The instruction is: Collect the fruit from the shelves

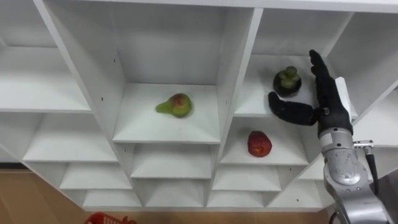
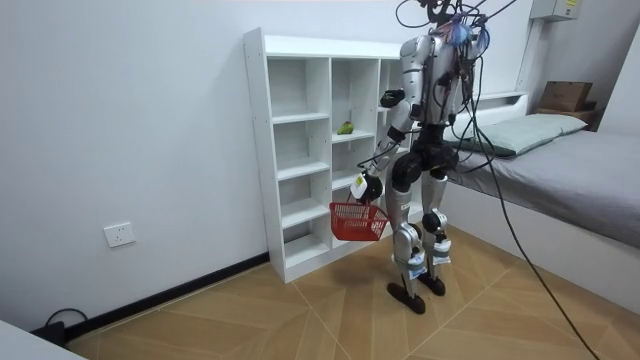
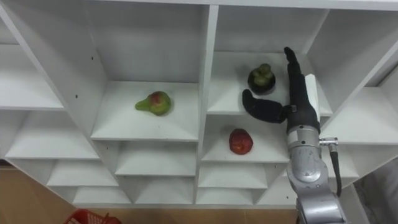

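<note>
The robot is standing in front of a white shelf unit (image 1: 231, 56) and is holding its right hand (image 1: 326, 102) up in the upper right compartment, just beside a dark round fruit (image 1: 287, 81) that is sitting on the shelf board there. The fingers (image 1: 320, 73) are standing straight and close together on the fruit's right, and the thumb is spreading out below and in front of it, so the hand is opening around the fruit without closing on it; whether it is touching the fruit cannot be told. A pear (image 1: 175, 105) is lying on its side in the middle compartment, and a red fruit (image 1: 259, 144) is resting in the compartment under the dark one. The left hand (image 2: 372, 187) is hanging low at the robot's side with a red basket (image 2: 358, 221) below it; the hold itself is too small to make out. The dark fruit is probably light and firm, with a smooth rounded skin that could be rolling away if it is nudged from one side. Taking it around its widest part, with the thumb opposing from the front, looks safest, and a gentle squeeze should be enough. The pear is likely softer and bruising more easily, so its thick lower end is the better place to grasp.
</note>
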